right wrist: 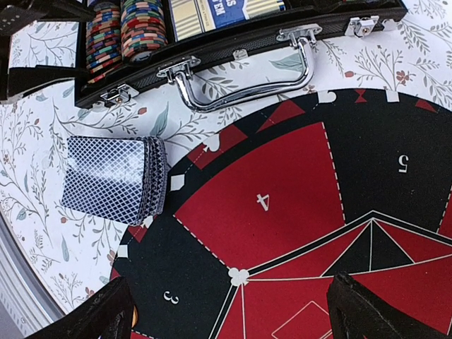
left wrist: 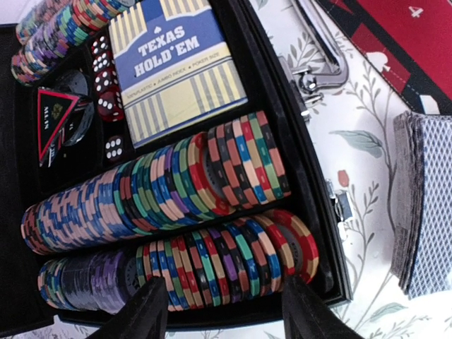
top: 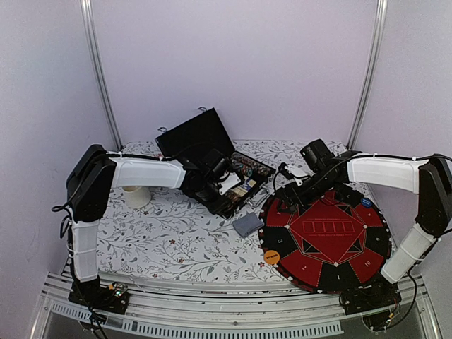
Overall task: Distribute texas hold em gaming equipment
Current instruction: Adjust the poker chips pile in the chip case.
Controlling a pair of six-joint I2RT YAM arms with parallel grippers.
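An open black case (top: 227, 185) holds rows of multi-coloured poker chips (left wrist: 212, 261) and a boxed Texas Hold'em deck (left wrist: 173, 67). My left gripper (left wrist: 222, 311) is open, its fingers straddling the nearest chip row from just above. A stack of grey-blue-backed cards (top: 248, 224) lies on the cloth by the mat's edge; it also shows in the right wrist view (right wrist: 113, 178). My right gripper (right wrist: 229, 311) is open and empty above the red and black poker mat (top: 328, 236). An orange button disc (top: 271, 257) and a blue one (top: 366, 202) sit on the mat.
A cream cup (top: 136, 195) stands at the left on the floral cloth. The case lid (top: 194, 138) stands open at the back. The case's chrome handle (right wrist: 244, 78) faces the mat. Red dice (left wrist: 106, 78) and a triangular marker (left wrist: 53, 116) lie inside the case.
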